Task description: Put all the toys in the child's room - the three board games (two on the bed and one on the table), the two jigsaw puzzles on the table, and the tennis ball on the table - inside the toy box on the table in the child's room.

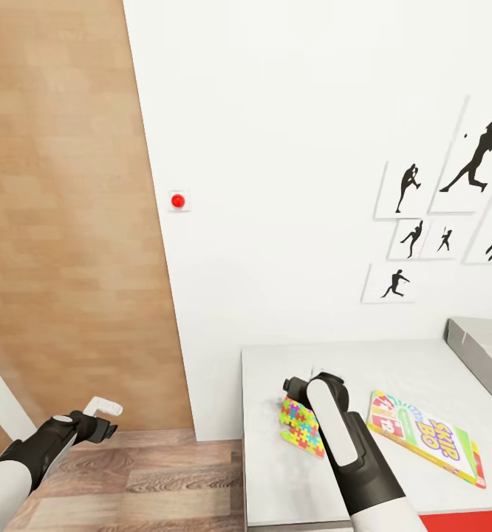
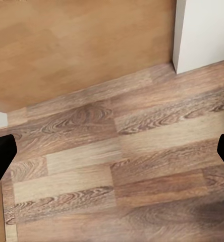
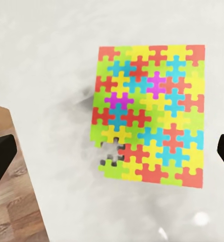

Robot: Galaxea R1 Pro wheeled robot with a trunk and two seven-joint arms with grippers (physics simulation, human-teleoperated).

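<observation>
The long light-grey table (image 1: 298, 369) holds my grey toy bin (image 1: 482, 355) at its far edge. The yellow, green and red game box (image 1: 427, 436) lies near the front edge. My right jaws (image 3: 112, 151) hang wide apart over the thin bright puzzle board (image 3: 150, 116) by the table's left edge. My left jaws (image 2: 112, 151) are apart over the wood floor (image 2: 117, 166).

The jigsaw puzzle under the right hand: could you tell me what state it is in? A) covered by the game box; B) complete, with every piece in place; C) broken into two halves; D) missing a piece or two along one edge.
D: the right wrist view shows the jigsaw puzzle lying flat on the table with a small gap of bare tabletop along one edge, while the right hand hovers open above it.
</observation>
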